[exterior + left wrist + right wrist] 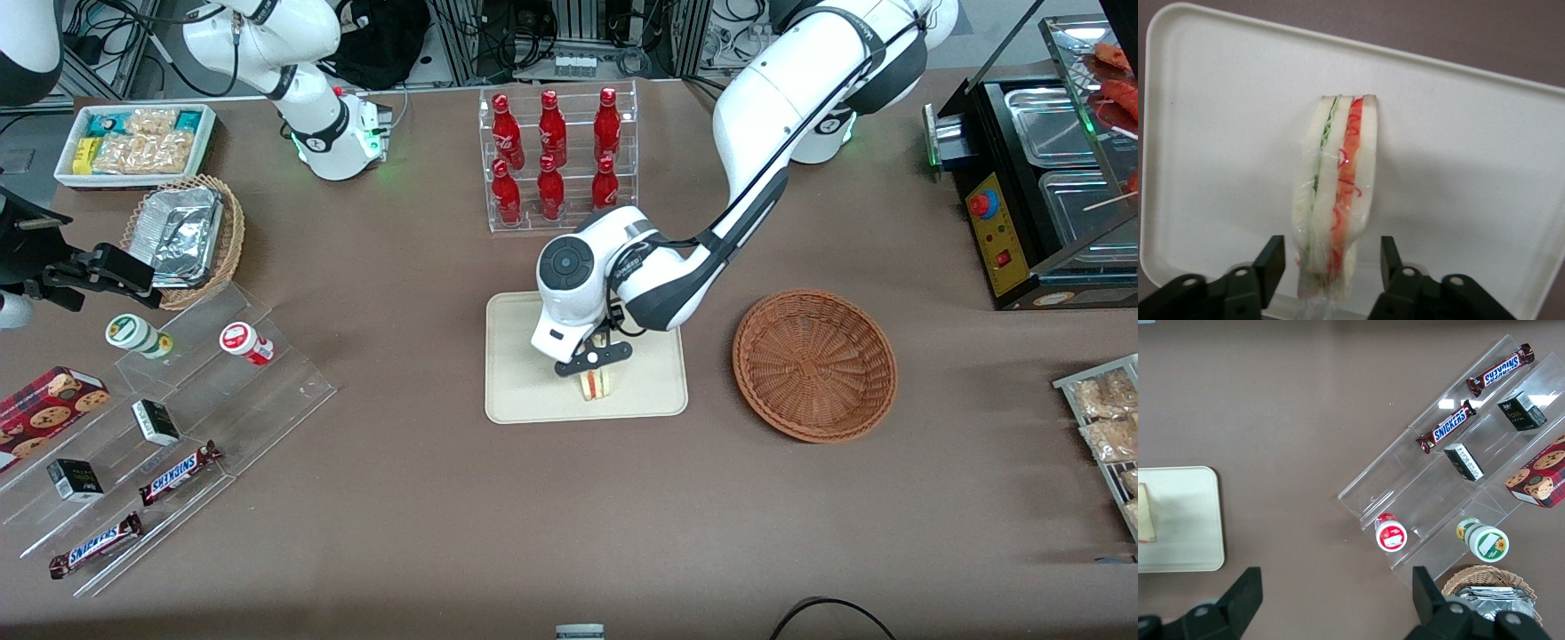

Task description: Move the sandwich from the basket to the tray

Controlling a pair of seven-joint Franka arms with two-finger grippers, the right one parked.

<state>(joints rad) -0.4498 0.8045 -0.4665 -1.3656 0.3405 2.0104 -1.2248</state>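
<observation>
The sandwich [1336,193], a wrapped white-bread wedge with red and green filling, stands on its edge on the cream tray [1218,120]. In the front view the sandwich [595,384] is near the middle of the tray. My gripper [1331,263] is open just above it, one finger on each side of the wedge with a gap to each. From the front, the gripper [594,363] hangs directly over the sandwich. The reddish-brown wicker basket [814,363] lies beside the tray toward the working arm's end and holds nothing.
An acrylic rack of red bottles [556,156] stands farther from the camera than the tray. A stepped acrylic stand with snack bars and small boxes [151,444] lies toward the parked arm's end, near a tan basket of foil trays [184,236]. A black warmer [1040,178] sits at the working arm's end.
</observation>
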